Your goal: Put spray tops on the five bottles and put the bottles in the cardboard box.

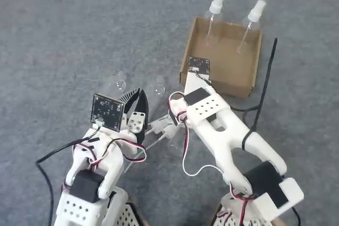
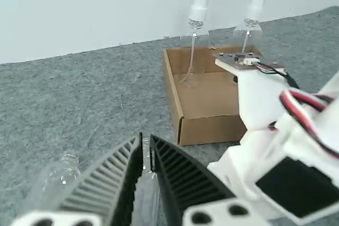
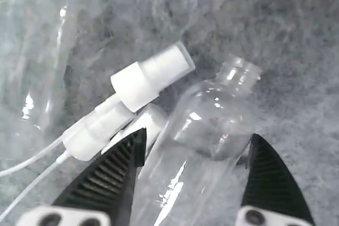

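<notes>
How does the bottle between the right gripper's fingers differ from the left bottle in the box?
The bottle inside the open right gripper has a bare, open neck; the left bottle in the box carries a white spray top. The first lies on its side on the grey carpet; the second stands upright inside the cardboard box. Both are clear plastic.

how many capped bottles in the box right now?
2. Both stand upright by the cardboard box's far wall: left bottle, right bottle. The right arm covers the box's near corner.
</notes>
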`<move>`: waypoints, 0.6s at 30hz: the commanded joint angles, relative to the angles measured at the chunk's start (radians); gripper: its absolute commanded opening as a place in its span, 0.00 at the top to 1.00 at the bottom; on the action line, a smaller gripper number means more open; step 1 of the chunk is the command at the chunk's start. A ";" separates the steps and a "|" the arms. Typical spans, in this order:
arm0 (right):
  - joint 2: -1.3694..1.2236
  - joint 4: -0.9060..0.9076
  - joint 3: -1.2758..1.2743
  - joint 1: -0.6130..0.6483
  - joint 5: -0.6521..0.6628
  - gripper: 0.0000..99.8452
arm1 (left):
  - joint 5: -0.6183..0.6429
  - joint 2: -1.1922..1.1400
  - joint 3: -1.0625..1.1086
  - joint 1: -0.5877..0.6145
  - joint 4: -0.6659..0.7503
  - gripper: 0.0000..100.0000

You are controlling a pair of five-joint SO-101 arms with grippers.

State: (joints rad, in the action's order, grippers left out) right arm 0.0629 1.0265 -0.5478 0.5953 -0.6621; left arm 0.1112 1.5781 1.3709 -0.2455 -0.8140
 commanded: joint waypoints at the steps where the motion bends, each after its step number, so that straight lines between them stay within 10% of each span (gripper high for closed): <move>1: 0.054 -0.010 -0.011 -0.001 0.034 0.76 | -0.009 0.017 -0.005 0.006 0.028 0.99; 18: 0.059 -0.007 -0.123 -0.002 0.104 0.76 | -0.009 0.017 -0.005 0.006 0.028 0.99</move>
State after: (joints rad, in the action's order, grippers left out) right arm 0.0660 1.0249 -0.6690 0.5953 -0.5777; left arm 0.1112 1.5781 1.3709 -0.2455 -0.8140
